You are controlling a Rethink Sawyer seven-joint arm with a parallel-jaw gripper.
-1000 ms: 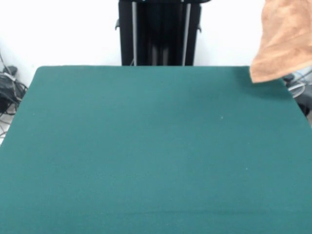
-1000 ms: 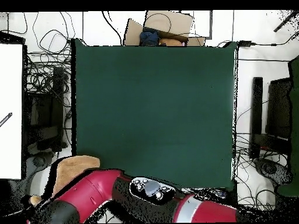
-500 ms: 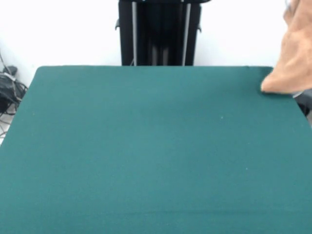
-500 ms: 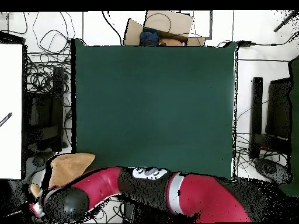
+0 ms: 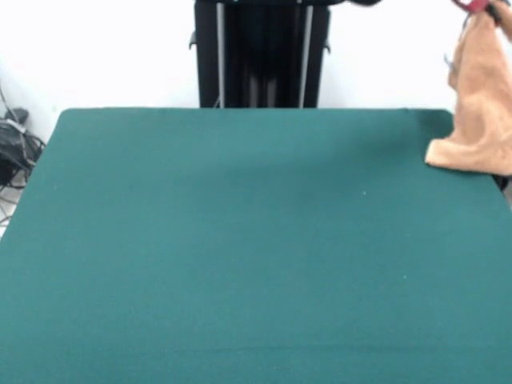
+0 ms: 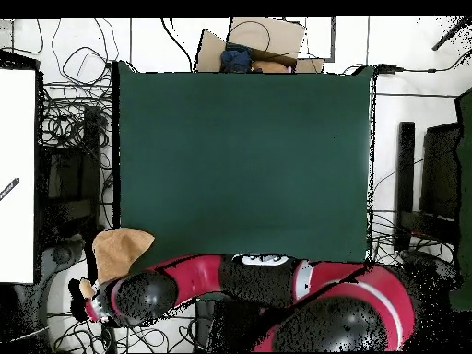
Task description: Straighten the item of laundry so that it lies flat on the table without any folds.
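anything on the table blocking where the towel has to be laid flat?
Nothing visible. The towel hangs bunched at the table's far right corner in the front view, its lower end about at the cloth; the green surface shows no other objects.

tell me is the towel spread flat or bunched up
Bunched up: the towel hangs in a narrow drape, only its bottom end touching the table's corner.

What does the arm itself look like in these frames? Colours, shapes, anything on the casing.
Overhead, the arm is a chain of thick, rounded segments: glossy red shells alternating with black sections, with a large black domed joint rimmed in red. A pale marking shows on the black section near the table edge. In the front view only a red bit of the gripper shows at the top edge, so its details are unclear.
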